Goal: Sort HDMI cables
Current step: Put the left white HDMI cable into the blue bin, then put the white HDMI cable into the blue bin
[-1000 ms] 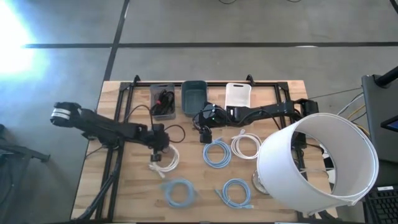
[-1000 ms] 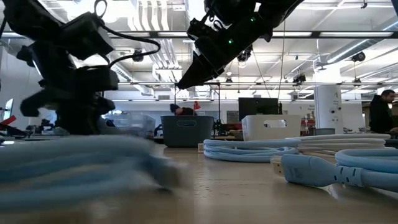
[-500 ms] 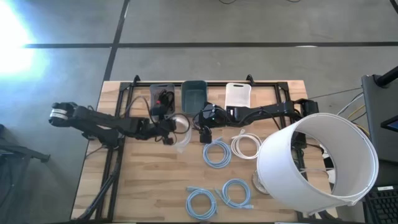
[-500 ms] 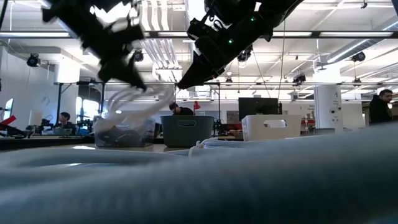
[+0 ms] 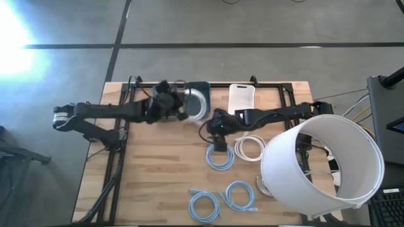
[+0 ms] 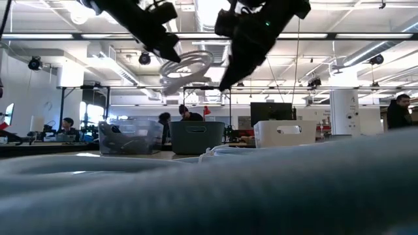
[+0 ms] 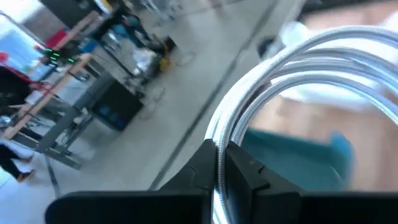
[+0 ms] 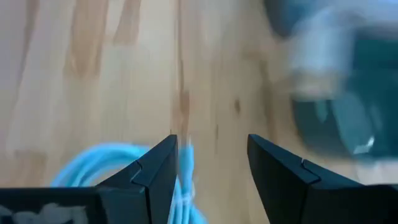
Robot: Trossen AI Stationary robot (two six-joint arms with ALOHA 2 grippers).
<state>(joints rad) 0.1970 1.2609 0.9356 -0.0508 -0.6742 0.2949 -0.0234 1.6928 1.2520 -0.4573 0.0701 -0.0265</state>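
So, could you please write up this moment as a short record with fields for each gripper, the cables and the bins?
left gripper: shut on white cable coil, held in the air over the dark teal bin
right gripper: open, empty, above a light blue coil
on table: three light blue coils, one more white coil
bins: clear bin, teal bin, white bin along the far edge
lampshade: large, white, at the right
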